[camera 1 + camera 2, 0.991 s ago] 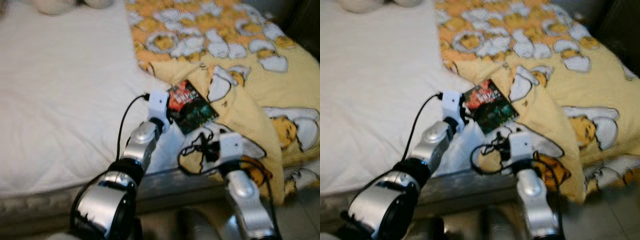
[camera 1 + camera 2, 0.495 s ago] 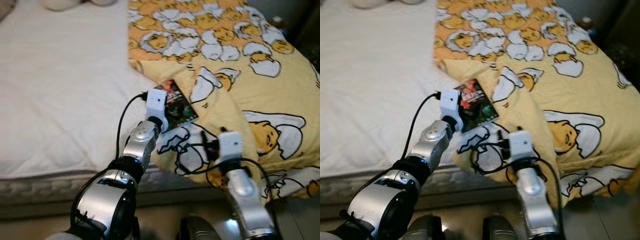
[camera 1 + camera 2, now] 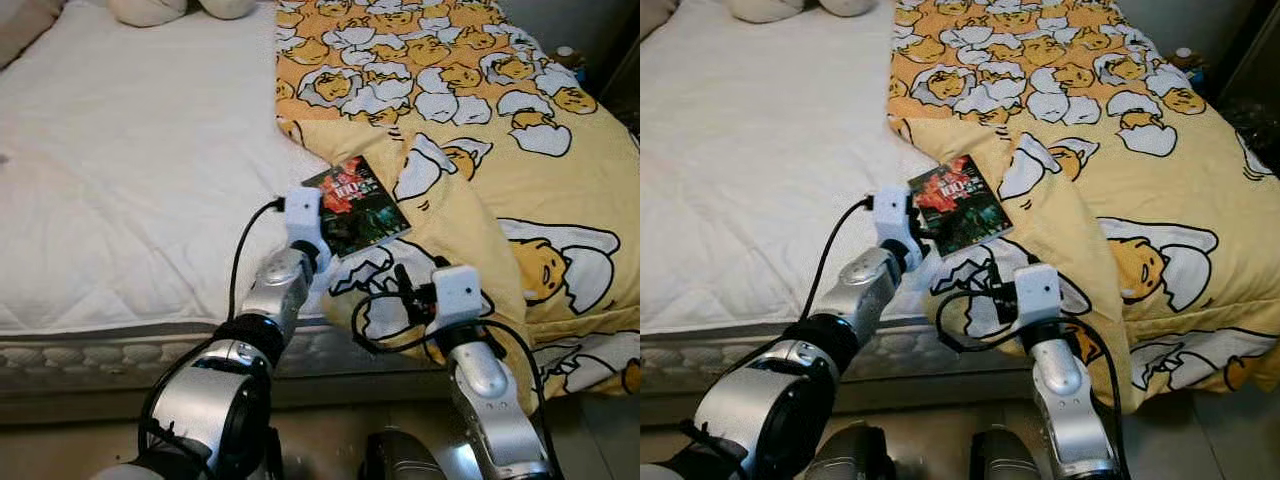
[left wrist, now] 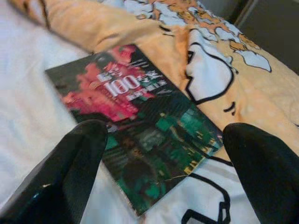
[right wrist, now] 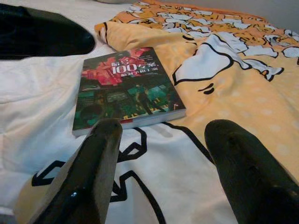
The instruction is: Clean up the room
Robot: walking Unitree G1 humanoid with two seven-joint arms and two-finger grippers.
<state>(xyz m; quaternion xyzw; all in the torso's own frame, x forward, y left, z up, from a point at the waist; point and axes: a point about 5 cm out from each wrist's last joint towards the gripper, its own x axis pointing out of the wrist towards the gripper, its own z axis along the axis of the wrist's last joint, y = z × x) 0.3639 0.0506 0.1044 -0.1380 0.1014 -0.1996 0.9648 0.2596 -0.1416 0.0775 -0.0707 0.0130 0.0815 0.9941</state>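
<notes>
1. Book [image 3: 356, 206] lies flat on the bed, partly on the white sheet [image 3: 130, 190] and partly against a fold of the yellow blanket [image 3: 500, 170].
2. It looks like a thin paperback with a shiny cover. It is likely light and a bit bendy, and the cover could be slippery.
3. The left gripper [image 4: 163, 163] is spread wide, just at the near end of the book. One finger [image 4: 77, 158] sits on each side of that end.
4. The right gripper [image 5: 168, 163] is wide open too and holds nothing. It hangs over the blanket, near the book's near edge.
5. A good place to hold is likely the edge that sticks out onto the sheet, with one finger under and one on top.
6. The bed is soft, so pushing down may sink the book into it. The fold of blanket beside it could get pinched too.
7. Two soft toys [image 3: 180, 8] rest at the far end of the bed. The floor [image 3: 60, 450] shows below the mattress.
</notes>
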